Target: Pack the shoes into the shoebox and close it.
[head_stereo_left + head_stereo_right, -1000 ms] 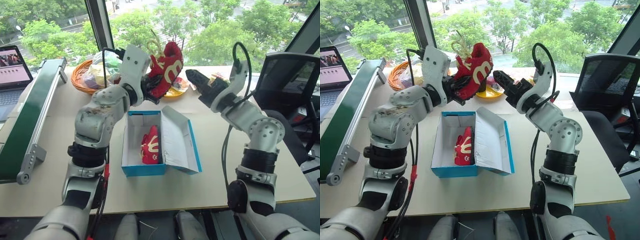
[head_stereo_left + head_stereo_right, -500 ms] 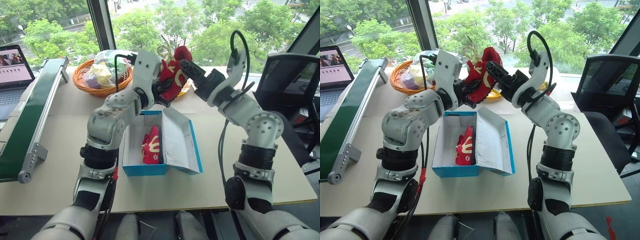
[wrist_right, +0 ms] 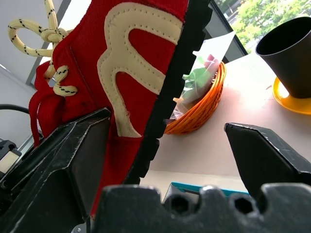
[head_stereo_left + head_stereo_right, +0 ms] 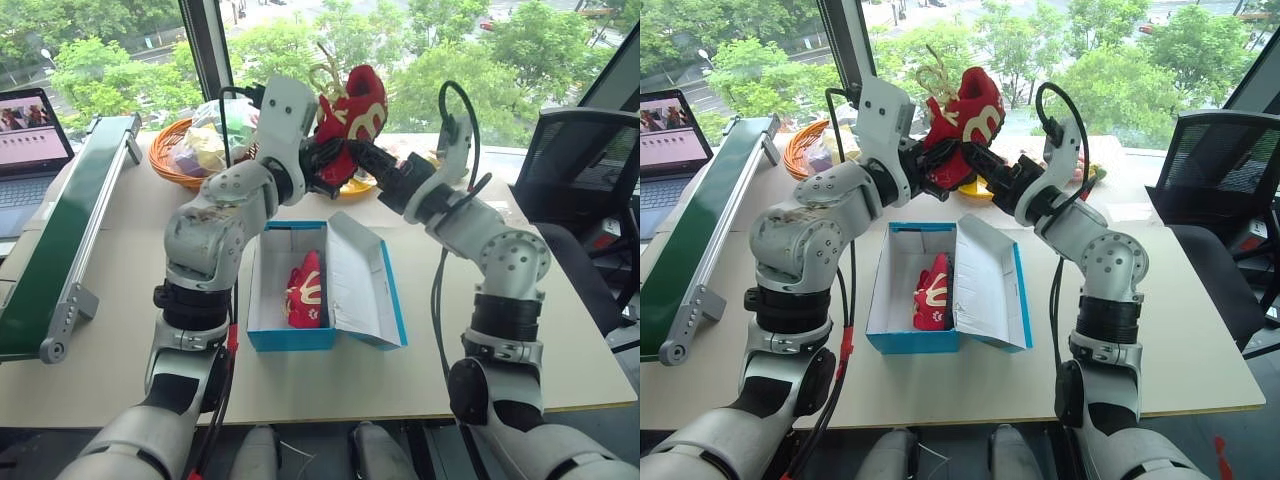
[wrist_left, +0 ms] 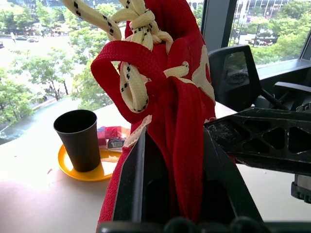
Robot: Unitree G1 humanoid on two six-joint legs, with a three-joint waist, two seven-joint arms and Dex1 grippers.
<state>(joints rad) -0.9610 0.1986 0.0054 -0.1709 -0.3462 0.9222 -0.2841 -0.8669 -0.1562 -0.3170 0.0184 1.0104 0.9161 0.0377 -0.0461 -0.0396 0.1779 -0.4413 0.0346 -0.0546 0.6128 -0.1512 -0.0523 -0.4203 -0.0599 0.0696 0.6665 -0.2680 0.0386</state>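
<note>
Office-type workspace. Evidence: pale desk [image 4: 120, 330], black mesh chair [image 4: 575, 150] at 3 o'clock, open laptop [image 4: 28, 135] at 10 o'clock, full-height windows [image 4: 450, 50] at 12 o'clock (trees outside).

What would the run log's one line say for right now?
left gripper: shut on raised shoe | right gripper: open around its sole | other shoe: in shoebox, lid open

Beige table [image 4: 120, 300] by window [image 4: 130, 40] (trees outside), black chair [image 4: 580, 160].
</note>
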